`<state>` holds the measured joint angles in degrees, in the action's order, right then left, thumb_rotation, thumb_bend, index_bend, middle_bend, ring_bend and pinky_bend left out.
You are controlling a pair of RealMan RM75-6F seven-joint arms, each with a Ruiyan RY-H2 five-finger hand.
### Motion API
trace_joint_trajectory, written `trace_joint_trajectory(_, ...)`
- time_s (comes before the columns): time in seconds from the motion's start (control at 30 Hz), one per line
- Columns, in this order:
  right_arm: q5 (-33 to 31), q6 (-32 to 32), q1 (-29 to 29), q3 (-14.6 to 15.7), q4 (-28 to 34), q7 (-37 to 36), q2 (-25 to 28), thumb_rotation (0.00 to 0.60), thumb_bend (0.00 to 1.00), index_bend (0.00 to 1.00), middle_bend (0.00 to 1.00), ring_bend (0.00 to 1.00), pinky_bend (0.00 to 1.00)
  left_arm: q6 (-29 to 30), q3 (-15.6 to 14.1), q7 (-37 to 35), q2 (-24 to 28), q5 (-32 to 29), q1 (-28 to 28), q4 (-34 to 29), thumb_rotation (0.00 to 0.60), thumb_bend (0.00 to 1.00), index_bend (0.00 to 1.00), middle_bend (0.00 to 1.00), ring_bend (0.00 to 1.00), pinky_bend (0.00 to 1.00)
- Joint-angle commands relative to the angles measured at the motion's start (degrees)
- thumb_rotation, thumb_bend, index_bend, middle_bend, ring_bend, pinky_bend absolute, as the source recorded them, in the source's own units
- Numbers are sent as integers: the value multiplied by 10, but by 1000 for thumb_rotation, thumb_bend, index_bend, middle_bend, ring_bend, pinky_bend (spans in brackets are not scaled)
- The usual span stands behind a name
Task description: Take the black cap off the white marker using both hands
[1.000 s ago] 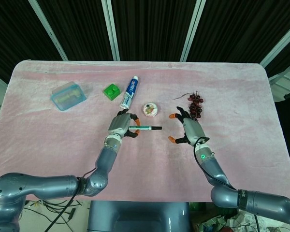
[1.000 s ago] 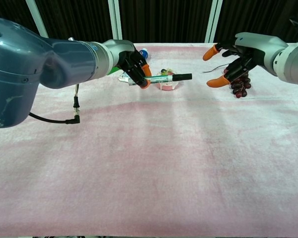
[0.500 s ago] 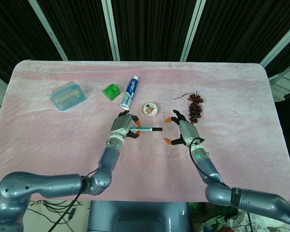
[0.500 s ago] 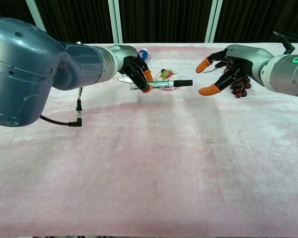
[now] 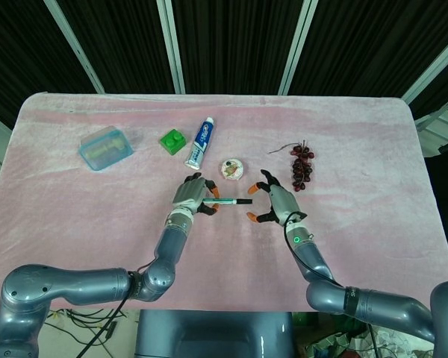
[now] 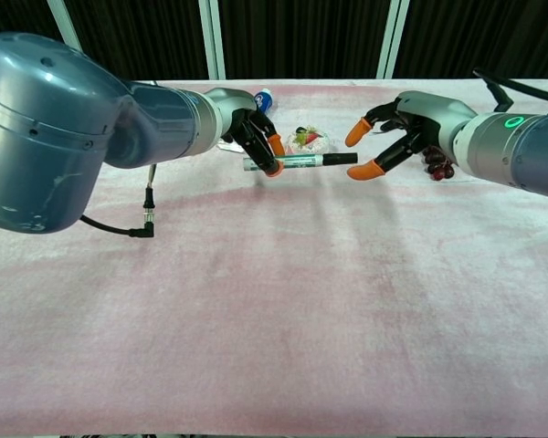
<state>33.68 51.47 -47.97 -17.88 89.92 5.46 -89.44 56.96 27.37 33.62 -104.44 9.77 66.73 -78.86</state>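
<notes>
My left hand (image 5: pixel 192 194) (image 6: pixel 256 135) grips the white marker (image 5: pixel 225 201) (image 6: pixel 297 161) by its barrel and holds it level above the pink cloth. The black cap (image 5: pixel 243 201) (image 6: pixel 341 159) points right, toward my right hand (image 5: pixel 272 205) (image 6: pixel 395 137). That hand is open, its orange-tipped fingers (image 6: pixel 355 132) spread around the cap's end, one above and one below, a small gap still showing between them and the cap.
Behind the hands lie a toothpaste tube (image 5: pixel 199 142), a green block (image 5: pixel 172 141), a small round dish (image 5: pixel 232 169) and a bunch of dark grapes (image 5: pixel 302 164). A clear blue box (image 5: pixel 105 148) sits at the far left. A black cable (image 6: pixel 142 205) hangs under the left arm.
My right hand has moved left toward the marker, closing the gap until its fingertips flank the cap. The left hand has stayed almost in place, still holding the marker.
</notes>
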Motion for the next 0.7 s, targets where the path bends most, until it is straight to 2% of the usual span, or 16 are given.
trace_joint_trajectory(0.03, 3, 2, 1, -3, 1, -3, -3, 600, 147, 441, 6, 33, 157, 1, 0, 0, -1, 0, 1, 1, 600, 542, 681, 355, 0, 0)
trace_joint_trajectory(0.7, -12, -5, -2, -13, -28, -6, -25, 600, 200, 517, 8, 35, 157, -1, 3, -2, -9, -6, 6, 11, 600, 541, 683, 356, 0, 0)
